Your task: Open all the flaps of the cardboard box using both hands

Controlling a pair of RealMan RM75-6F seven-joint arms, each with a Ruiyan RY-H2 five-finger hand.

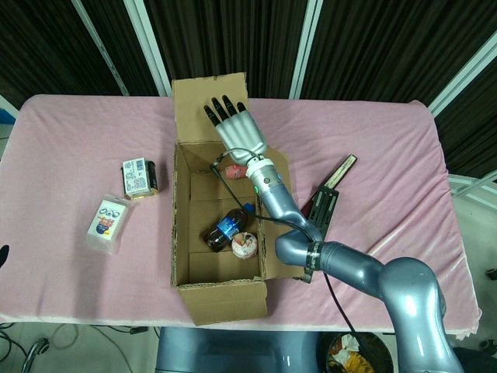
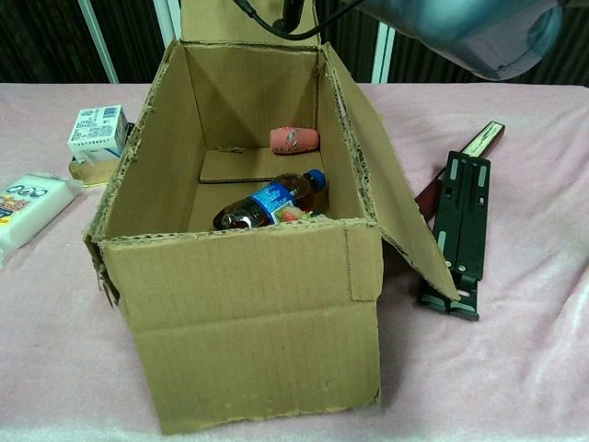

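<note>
The cardboard box (image 1: 180, 233) stands open-topped in the middle of the pink table. Its far flap (image 1: 194, 109) is raised upright, and my right hand (image 1: 237, 128) points level toward that flap with the fingers stretched out and apart, holding nothing. The right flap (image 2: 396, 221) hangs outward and the front flap (image 2: 248, 313) hangs down. Inside lie a dark bottle (image 2: 267, 203), a pink object (image 2: 294, 139) and a round lidded cup (image 1: 245, 245). In the chest view only my right arm (image 2: 460, 28) shows, at the top edge. Only the tip of my left hand shows, at the left edge of the head view.
A small white and black carton (image 1: 138, 177) and a flat packet (image 1: 107, 222) lie left of the box. A black folding rack (image 2: 460, 235) and a dark stick (image 1: 340, 171) lie to the right, close to the hanging right flap.
</note>
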